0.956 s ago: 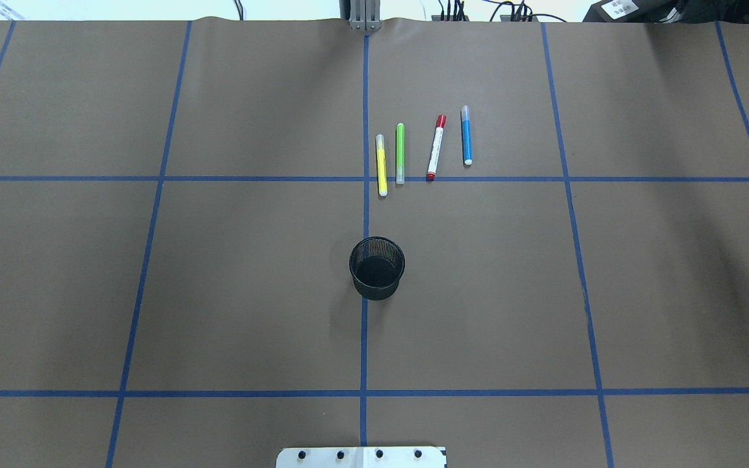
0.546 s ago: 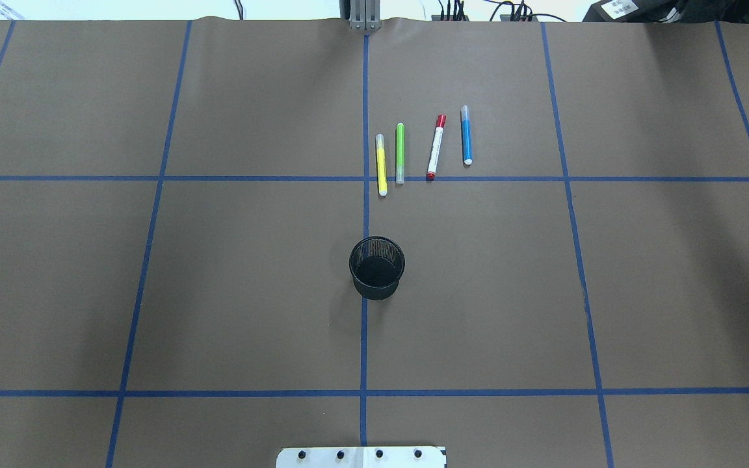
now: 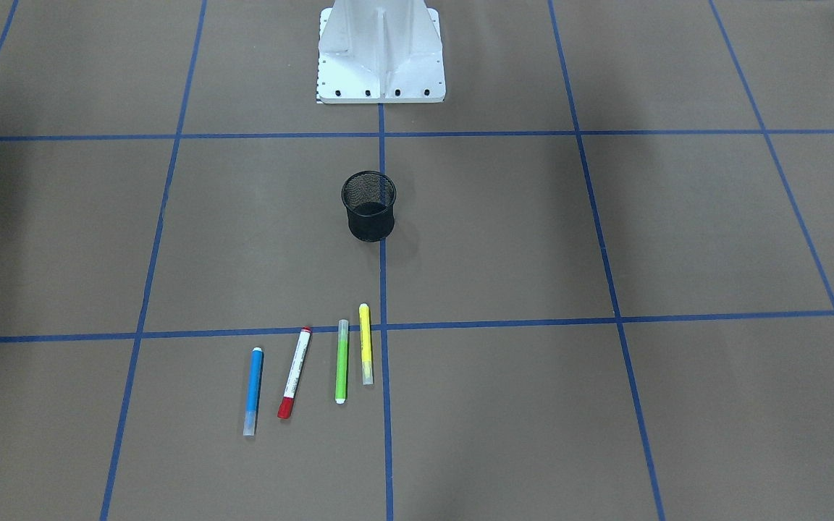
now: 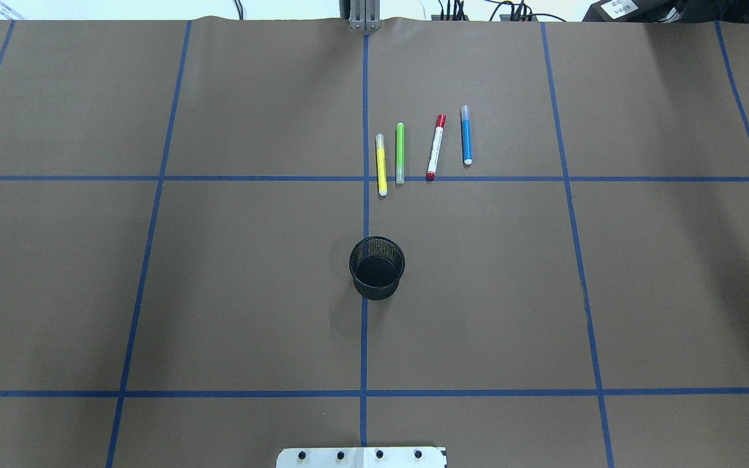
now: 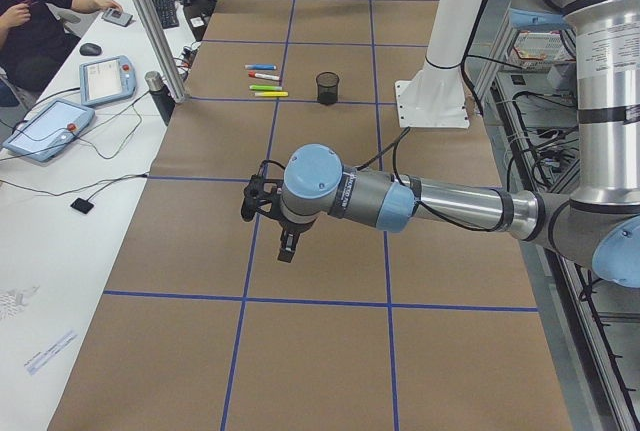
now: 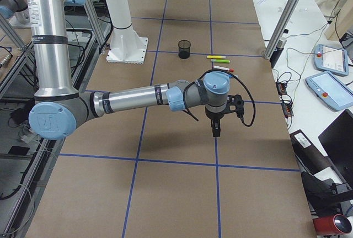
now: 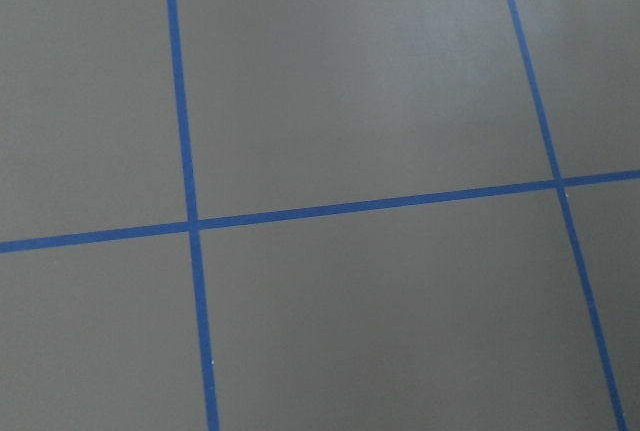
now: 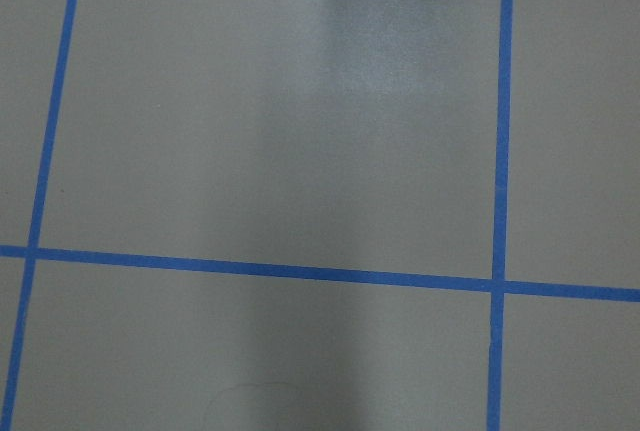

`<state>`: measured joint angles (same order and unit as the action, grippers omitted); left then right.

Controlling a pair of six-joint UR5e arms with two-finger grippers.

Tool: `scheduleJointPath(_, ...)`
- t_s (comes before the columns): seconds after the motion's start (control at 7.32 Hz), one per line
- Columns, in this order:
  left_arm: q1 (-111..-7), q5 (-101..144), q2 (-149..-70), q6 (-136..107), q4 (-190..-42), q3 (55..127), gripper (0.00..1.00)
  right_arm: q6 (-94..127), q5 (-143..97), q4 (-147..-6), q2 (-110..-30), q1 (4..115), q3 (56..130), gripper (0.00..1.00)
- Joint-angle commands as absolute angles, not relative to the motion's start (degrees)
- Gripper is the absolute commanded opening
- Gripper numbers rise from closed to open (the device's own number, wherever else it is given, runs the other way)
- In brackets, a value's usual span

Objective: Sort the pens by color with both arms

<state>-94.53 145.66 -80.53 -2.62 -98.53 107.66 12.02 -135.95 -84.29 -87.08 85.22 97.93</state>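
Note:
Four pens lie side by side on the brown table, beyond the black mesh cup (image 4: 376,268): yellow (image 4: 381,166), light green (image 4: 400,153), white with red cap (image 4: 436,148) and blue (image 4: 466,135). The front-facing view shows them too: blue (image 3: 253,391), red-capped (image 3: 294,373), green (image 3: 342,360), yellow (image 3: 365,344). My left gripper (image 5: 287,251) hangs over bare table far from the pens, near the table's left end. My right gripper (image 6: 215,130) hangs over bare table near the right end. Both are open. Both wrist views show only paper and blue tape.
The white base pedestal (image 3: 381,51) stands at the robot's side of the table. Blue tape lines grid the brown paper. An operator (image 5: 30,11) sits at a side bench with tablets (image 5: 50,126). A metal frame post (image 6: 281,28) stands by the table's far edge.
The tip of my right gripper, seen at the right edge of the overhead view a second ago, has moved out of that view. Pens and cup have not moved.

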Motion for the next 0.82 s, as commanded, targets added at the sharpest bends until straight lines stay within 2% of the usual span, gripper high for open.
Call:
scheduleJointPath(0.0,-94.57,143.89,-80.16,-1.94,-98.53,107.75,0.99,11.87,-135.26,-84.29,-87.71,85.34,98.00,0.99)
scheduleJointPath(0.68,-94.75,143.88,-78.76,-1.85,-98.61,107.84,0.99,11.87,-135.26,-84.46,-88.33,85.34,97.82,0.99)
